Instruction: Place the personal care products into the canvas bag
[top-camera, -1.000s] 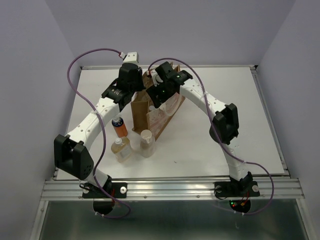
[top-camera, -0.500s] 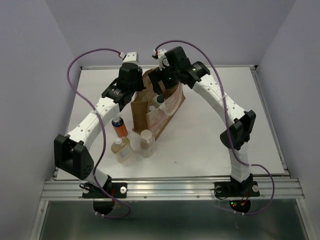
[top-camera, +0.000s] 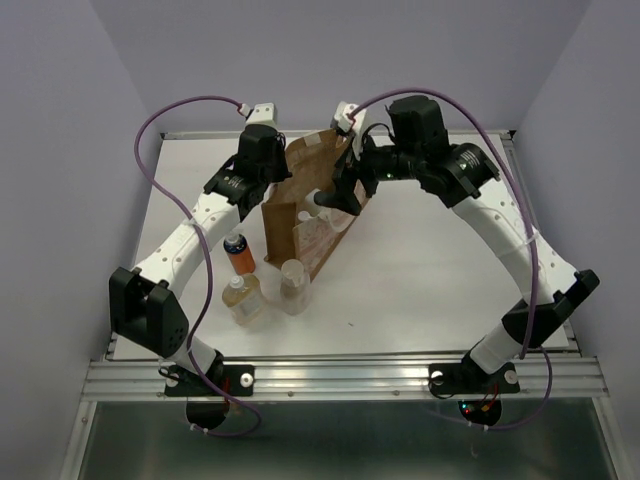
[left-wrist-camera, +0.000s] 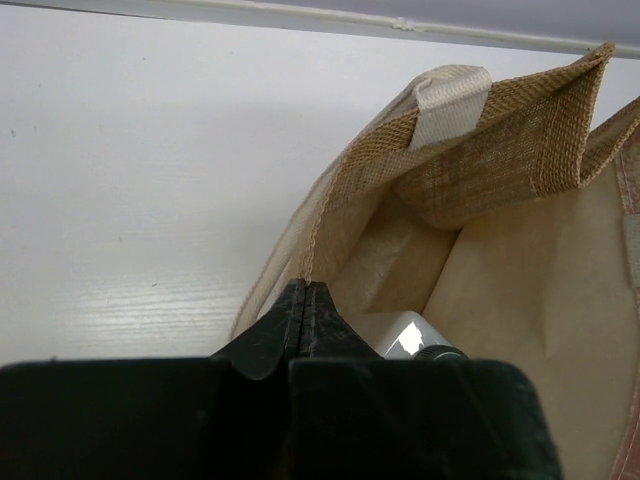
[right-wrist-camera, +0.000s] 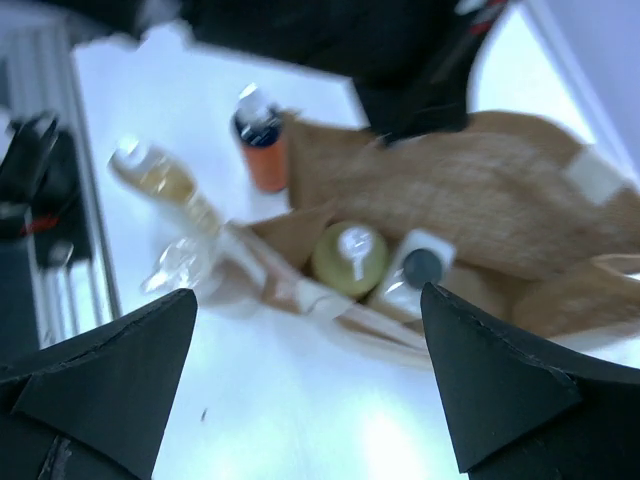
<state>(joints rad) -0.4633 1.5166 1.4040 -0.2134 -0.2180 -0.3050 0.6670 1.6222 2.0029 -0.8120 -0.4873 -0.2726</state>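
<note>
Woven, burlap-like cloth gives the canvas bag (top-camera: 300, 215) soft, creased walls, so collapse is the main risk. The left gripper (left-wrist-camera: 305, 300) has its fingers pressed together on the near rim, and if the cloth slips from that pinch the mouth may fold shut. The right gripper (right-wrist-camera: 308, 292) hangs over the mouth, fingers spread wide with nothing between them. A careless descent could snag the white webbing handle (left-wrist-camera: 450, 100) or tip the bag. Inside lie the yellow-green bottle (right-wrist-camera: 350, 255) and the translucent bottle (right-wrist-camera: 415, 268) (black cap upward). On the smooth white table (top-camera: 420, 290), just beside the bag, stand the orange bottle (top-camera: 238, 252), amber bottle (top-camera: 242, 298) and beige bottle (top-camera: 293, 285). All three are rounded plastic and probably slippery.
</note>
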